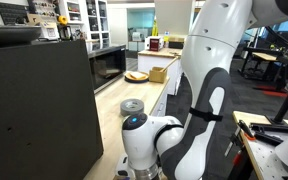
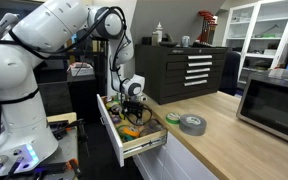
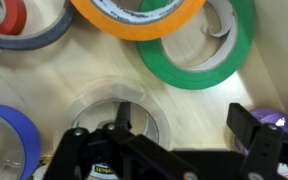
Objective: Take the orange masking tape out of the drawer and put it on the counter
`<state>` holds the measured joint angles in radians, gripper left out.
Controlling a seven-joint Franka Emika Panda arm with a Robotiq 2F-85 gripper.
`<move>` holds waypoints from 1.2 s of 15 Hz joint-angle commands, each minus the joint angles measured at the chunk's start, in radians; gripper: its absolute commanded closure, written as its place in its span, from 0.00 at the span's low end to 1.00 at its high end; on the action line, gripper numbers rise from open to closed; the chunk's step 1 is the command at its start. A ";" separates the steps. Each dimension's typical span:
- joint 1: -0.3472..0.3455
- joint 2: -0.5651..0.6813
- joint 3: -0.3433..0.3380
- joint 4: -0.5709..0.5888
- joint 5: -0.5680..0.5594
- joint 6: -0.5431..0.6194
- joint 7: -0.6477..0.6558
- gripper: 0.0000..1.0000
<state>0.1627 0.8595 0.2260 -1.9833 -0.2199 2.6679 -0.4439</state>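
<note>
Beige worktop (image 2: 224,135) runs along the white cabinets from where I stand, with a dark tool chest (image 2: 184,68) behind it and a microwave (image 2: 274,98) at the near end. On it sit a grey tape roll (image 2: 192,124) and a small green roll (image 2: 173,118) just beside it. No orange roll is up there in either exterior view. Below the edge, the drawer (image 2: 109,125) is pulled well out. The arm (image 2: 112,40) reaches down so that its jaws hang low inside the drawer, over the clutter.

The wrist view looks straight down on the pale wood floor of the drawer. The orange tape (image 3: 139,15) lies flat at the top edge of that picture, against a larger green roll (image 3: 199,55). A red roll (image 3: 16,18) lies off to one side and a blue roll (image 3: 19,125) lower down. A clear roll (image 3: 104,92) sits right in front of the jaws. The jaws look spread apart and empty. The orange tape lies ahead of them, not between them.

By my reckoning the job has barely started. The drawer is open and the arm is in it, but nothing has been gripped. The arm has yet to move over the orange tape, close on its rim and lift it clear of the drawer walls. It must then carry it up and set it on a bare stretch of worktop.
</note>
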 commanded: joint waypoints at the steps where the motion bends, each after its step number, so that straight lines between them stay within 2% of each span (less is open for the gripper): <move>1: -0.003 0.025 -0.010 0.038 -0.028 -0.015 -0.005 0.00; 14: -0.039 0.110 -0.003 0.122 -0.039 -0.009 -0.058 0.00; 15: -0.042 0.111 -0.001 0.124 -0.039 -0.009 -0.063 0.25; 16: -0.044 0.111 -0.002 0.124 -0.042 -0.005 -0.070 0.28; 18: -0.053 0.111 0.001 0.120 -0.042 -0.002 -0.082 0.40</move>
<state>0.1393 0.9570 0.2115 -1.8766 -0.2425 2.6682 -0.4997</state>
